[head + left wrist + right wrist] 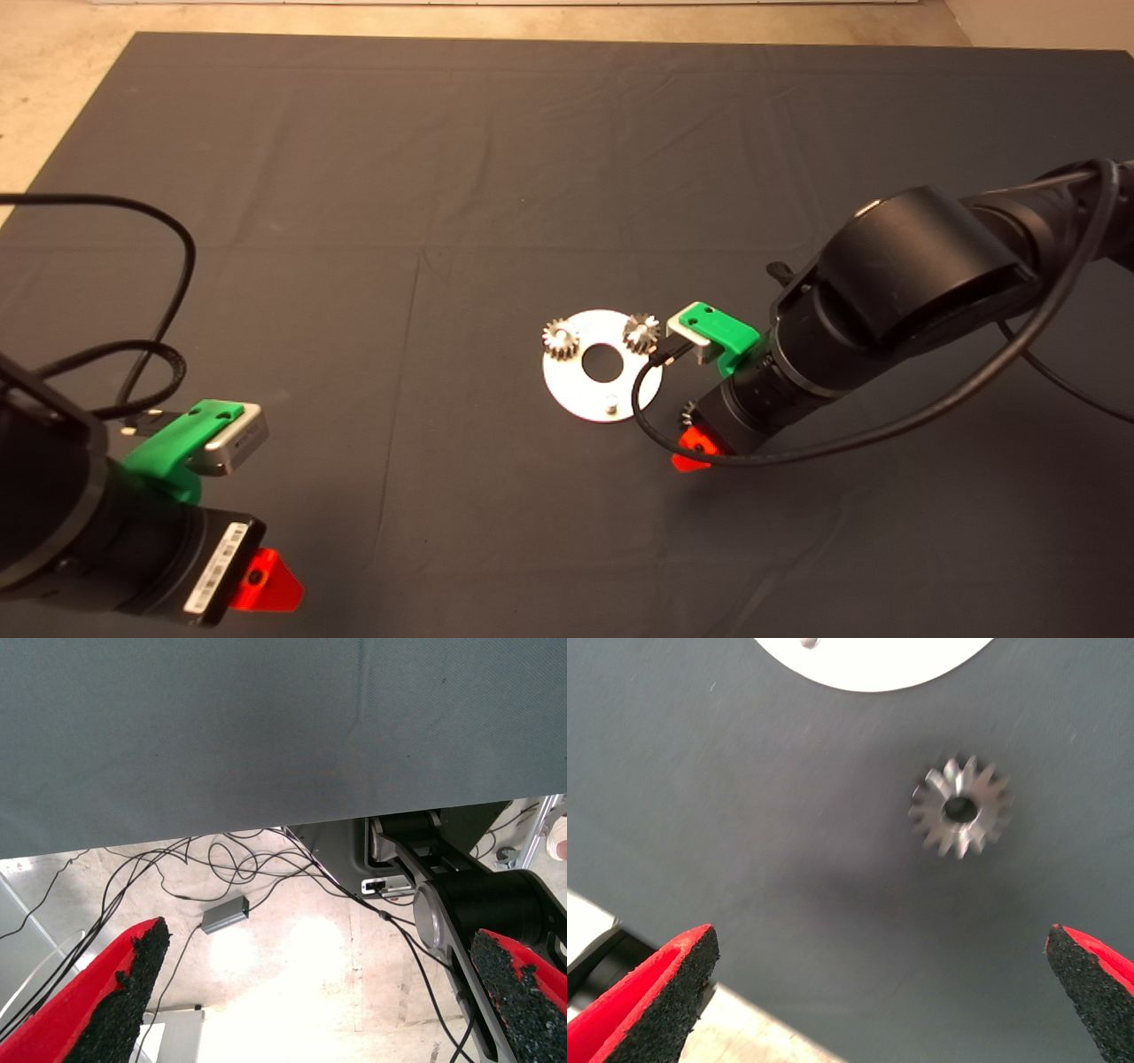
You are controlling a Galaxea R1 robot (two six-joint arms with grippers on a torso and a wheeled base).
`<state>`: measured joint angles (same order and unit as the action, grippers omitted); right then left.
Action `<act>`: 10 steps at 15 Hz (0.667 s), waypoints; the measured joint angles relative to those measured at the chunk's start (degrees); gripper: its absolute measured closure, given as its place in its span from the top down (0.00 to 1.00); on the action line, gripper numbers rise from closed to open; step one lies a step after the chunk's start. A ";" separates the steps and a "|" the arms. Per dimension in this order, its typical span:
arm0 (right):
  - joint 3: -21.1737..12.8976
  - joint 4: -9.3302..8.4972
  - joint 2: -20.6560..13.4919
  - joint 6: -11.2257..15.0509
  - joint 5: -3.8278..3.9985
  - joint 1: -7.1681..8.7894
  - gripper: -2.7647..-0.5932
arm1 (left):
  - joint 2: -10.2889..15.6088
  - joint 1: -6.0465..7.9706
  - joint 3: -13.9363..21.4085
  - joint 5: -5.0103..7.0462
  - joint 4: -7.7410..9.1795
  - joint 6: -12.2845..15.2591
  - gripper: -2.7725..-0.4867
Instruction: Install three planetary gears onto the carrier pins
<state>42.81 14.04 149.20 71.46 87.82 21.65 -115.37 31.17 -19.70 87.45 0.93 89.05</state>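
The silver disc lies mid-mat. Two planetary gears sit on two of its carrier pins. The third pin stands bare at the disc's near edge. The third gear lies flat on the mat just right of the disc, half hidden under my right gripper. In the right wrist view this gear lies beyond the wide-open gripper, apart from both fingers, with the disc's edge past it. My left gripper is parked at the lower left, open and empty.
The right arm's black cable loops over the disc's right edge. The left wrist view looks past the mat's edge at floor cables and a small grey box.
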 joint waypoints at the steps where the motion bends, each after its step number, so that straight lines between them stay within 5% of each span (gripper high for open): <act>1: 0.16 0.23 0.00 -0.41 0.02 -0.10 0.99 | 0.00 0.00 0.00 -0.01 0.00 -0.01 0.87; 3: 1.80 2.10 -0.72 -4.59 -0.11 -0.90 0.99 | 0.00 0.00 0.00 0.01 0.01 -0.02 0.87; 10: 3.00 4.65 -4.55 -10.57 -0.09 -3.10 0.99 | 0.00 0.00 0.00 -0.01 0.01 -0.28 0.87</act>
<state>45.81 18.69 144.65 60.89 87.74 18.55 -115.37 31.17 -19.70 87.43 0.93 88.77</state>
